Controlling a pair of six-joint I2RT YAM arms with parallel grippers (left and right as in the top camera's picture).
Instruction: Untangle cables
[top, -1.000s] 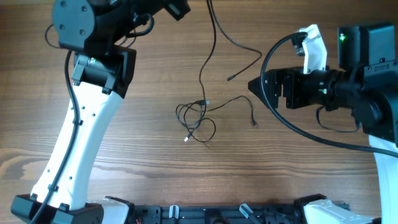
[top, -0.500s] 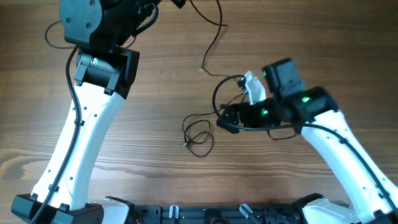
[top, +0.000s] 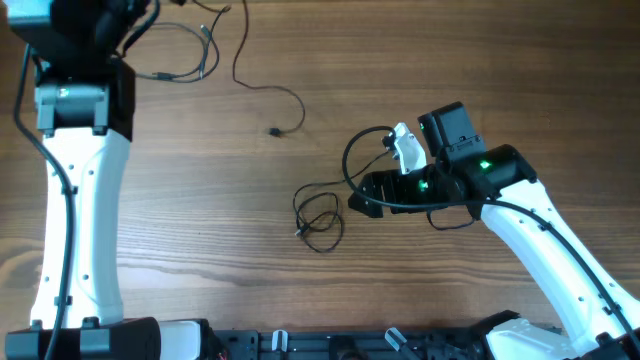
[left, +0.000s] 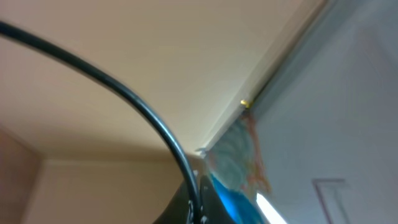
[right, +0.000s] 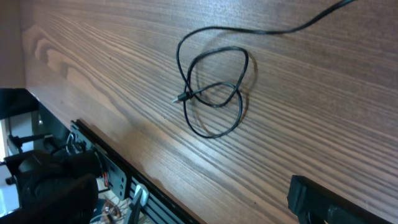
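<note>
The coiled cable (top: 318, 212) lies just beside the right pincer (top: 358, 198), which is wide open.

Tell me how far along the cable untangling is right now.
Partly done, by the look of it. One cable lies strung out near the top left, well apart from the knot. In hand: the right gripper sits at the tail of the looped cable, open and holding nothing. Left to do: that cable's loops cross over each other and need opening out.

White arms (top: 80, 220), black joints (top: 425, 185), apparently green lights (top: 487, 165)
</note>
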